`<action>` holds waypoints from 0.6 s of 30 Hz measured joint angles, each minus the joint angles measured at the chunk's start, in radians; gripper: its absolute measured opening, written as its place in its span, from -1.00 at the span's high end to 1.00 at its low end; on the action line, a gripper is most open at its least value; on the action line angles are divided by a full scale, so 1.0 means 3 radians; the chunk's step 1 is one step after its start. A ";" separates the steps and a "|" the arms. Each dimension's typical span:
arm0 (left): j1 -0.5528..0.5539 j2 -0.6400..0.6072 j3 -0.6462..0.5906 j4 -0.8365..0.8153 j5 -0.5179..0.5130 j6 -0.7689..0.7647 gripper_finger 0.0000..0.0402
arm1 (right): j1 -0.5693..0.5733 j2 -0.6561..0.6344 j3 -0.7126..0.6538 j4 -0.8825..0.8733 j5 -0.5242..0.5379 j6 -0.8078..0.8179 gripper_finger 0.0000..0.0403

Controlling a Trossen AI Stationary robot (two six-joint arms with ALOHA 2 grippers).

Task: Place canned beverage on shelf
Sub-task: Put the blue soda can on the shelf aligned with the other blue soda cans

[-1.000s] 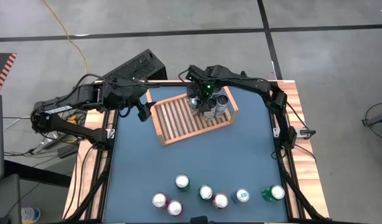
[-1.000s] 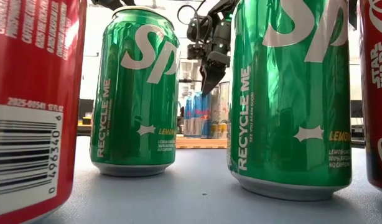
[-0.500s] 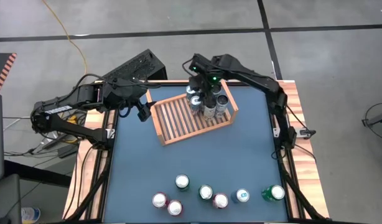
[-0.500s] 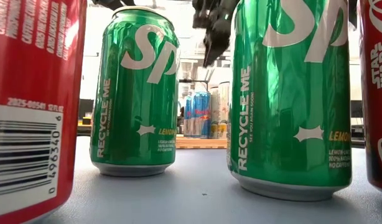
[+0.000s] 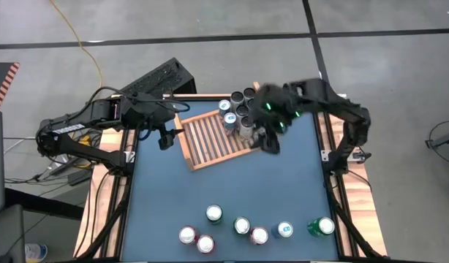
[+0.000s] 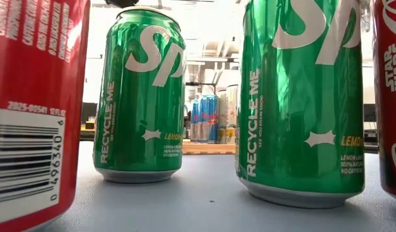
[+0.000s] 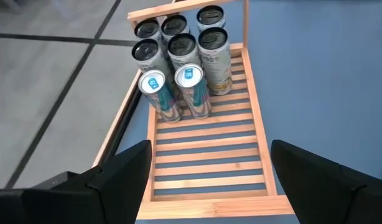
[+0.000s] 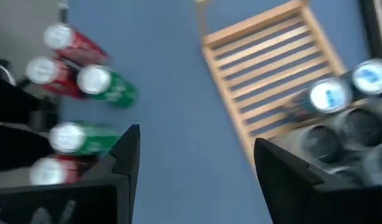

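A second ago your right gripper (image 5: pixel 272 142) was hanging directly over the cans packed into the shelf's (image 5: pixel 210 143) far right corner. It is now moving quickly, high over the shelf's right end and beside the packed cans. It is no longer showing in the low view, where it had been hanging above the shelf's cans. Its fingers (image 8: pixel 125 152) are standing apart with nothing between them.

Your left gripper (image 5: pixel 164 139) is staying where it was, just off the shelf's left corner. Its fingers (image 7: pixel 125 171) are spread wide and are holding nothing.

The shelf is lying at an angle on the far half of the table, as before.

Eight cans on the shelf (image 7: pixel 181 59) are standing upright in a tight cluster at the shelf's far right end. Six of them have dark or silver tops, and two have blue tabs (image 7: pixel 155 82). The rest of the slats are lying bare.

Seven loose cans (image 5: pixel 242 226) are standing well apart from the shelf, along the table's near edge. In the low view you are seeing two green Sprite cans (image 6: pixel 140 96) with red cans (image 6: pixel 30 103) on either side of them.
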 joint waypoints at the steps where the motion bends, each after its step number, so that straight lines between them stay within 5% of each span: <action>1: 0.0000 0.0000 0.0000 0.0000 0.0001 0.0020 -0.58 | 0.0139 -0.0029 -0.0013 -0.0017 0.0027 0.0183 -0.14; 8: 0.0001 0.0000 0.0000 -0.0006 0.0237 0.0097 -0.57 | 0.1094 -0.0048 -0.0131 -0.0012 0.0438 0.1558 -0.14; 18: 0.0001 0.0000 0.0000 -0.0008 0.0272 -0.0169 -0.58 | 0.2130 -0.0095 -0.0937 -0.0021 0.0430 0.3647 -0.14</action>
